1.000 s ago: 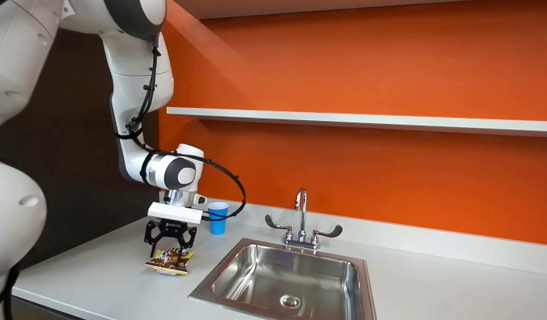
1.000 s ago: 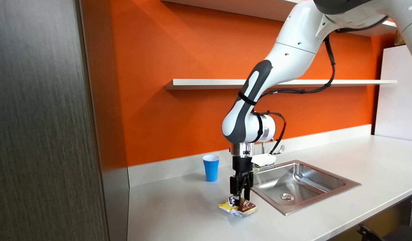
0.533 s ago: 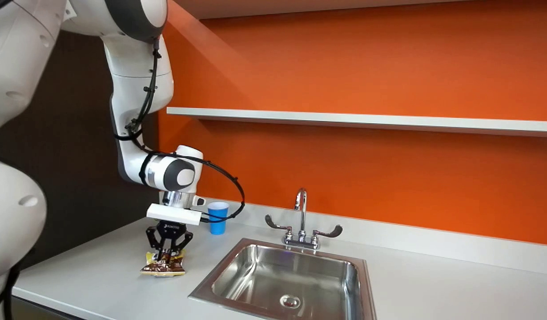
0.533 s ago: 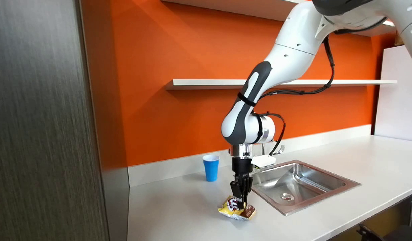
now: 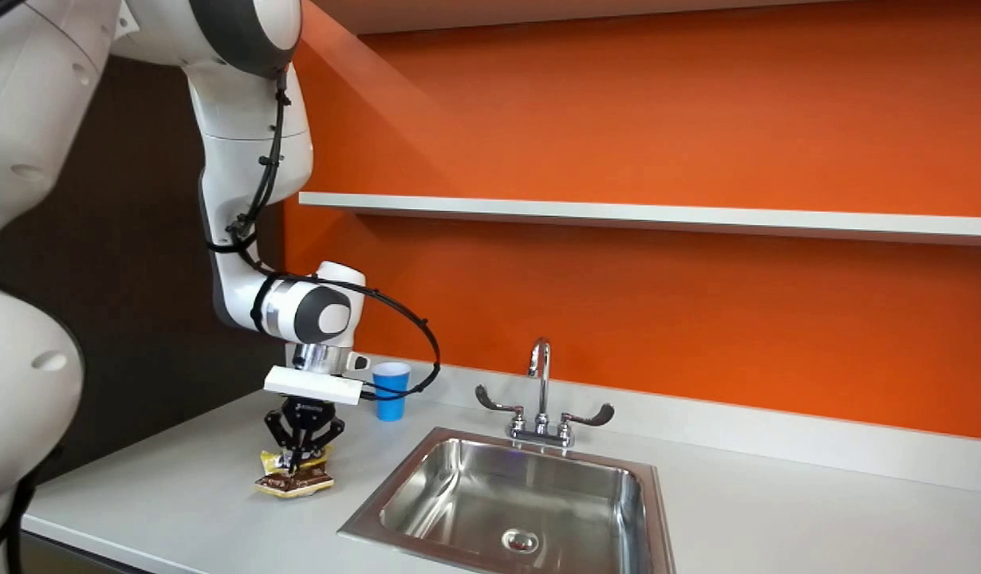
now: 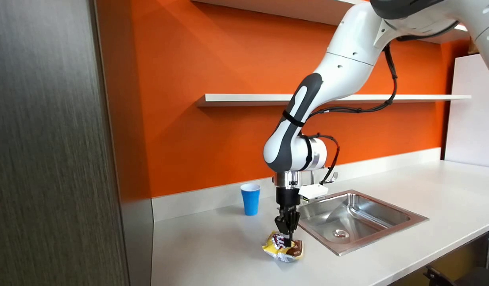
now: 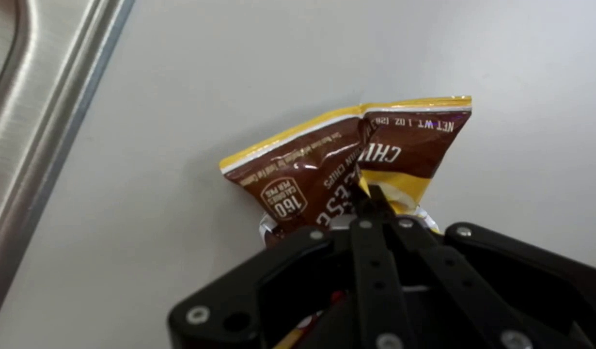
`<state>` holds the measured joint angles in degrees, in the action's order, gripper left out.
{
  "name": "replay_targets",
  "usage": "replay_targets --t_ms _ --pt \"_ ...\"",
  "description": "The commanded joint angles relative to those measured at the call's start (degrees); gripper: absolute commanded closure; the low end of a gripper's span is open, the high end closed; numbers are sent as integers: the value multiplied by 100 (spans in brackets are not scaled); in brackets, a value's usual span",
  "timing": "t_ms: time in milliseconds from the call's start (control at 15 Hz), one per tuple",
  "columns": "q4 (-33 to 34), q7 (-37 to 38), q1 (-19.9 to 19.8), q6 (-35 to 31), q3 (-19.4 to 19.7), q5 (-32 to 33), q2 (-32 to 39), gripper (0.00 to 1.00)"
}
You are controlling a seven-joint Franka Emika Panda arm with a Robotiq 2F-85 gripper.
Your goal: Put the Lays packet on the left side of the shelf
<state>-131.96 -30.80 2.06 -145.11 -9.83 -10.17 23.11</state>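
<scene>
The corn chips packet (image 5: 283,484), brown with yellow and white, is at the countertop's left part, before the blue cup. Its middle is pinched into a crease by my gripper (image 5: 296,463), which points straight down, shut on it. In the wrist view the folded packet (image 7: 298,179) spreads to both sides of the gripper (image 7: 370,196); its lower part is hidden behind the black linkages. An exterior view shows the yellow end of the packet (image 6: 273,247) tipped up. The packet still rests on the counter. High on the orange wall runs the white shelf (image 6: 244,99).
A blue cup (image 6: 251,201) stands near the backsplash behind the gripper. The steel sink (image 5: 662,510) lies to the right, with a faucet (image 5: 543,391) and two handles behind it. A dark cabinet side (image 6: 109,178) bounds the counter at the left.
The gripper has gone from open to shut, gathering the packet's middle into a fold. The packet's ends have bent upward, and it has shifted slightly; the arm has barely moved.
</scene>
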Motion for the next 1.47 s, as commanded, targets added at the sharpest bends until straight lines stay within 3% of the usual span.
replay_targets --t_ms 0,667,1067,1400 --pt "-66 73 -183 -17 -98 116 -140 100" --pt "-608 530 -214 404 125 54 -1652 100" --pt "-1058 614 -68 1233 441 -118 -3250 100" --pt "-879 647 219 2017 728 -239 -4595 100"
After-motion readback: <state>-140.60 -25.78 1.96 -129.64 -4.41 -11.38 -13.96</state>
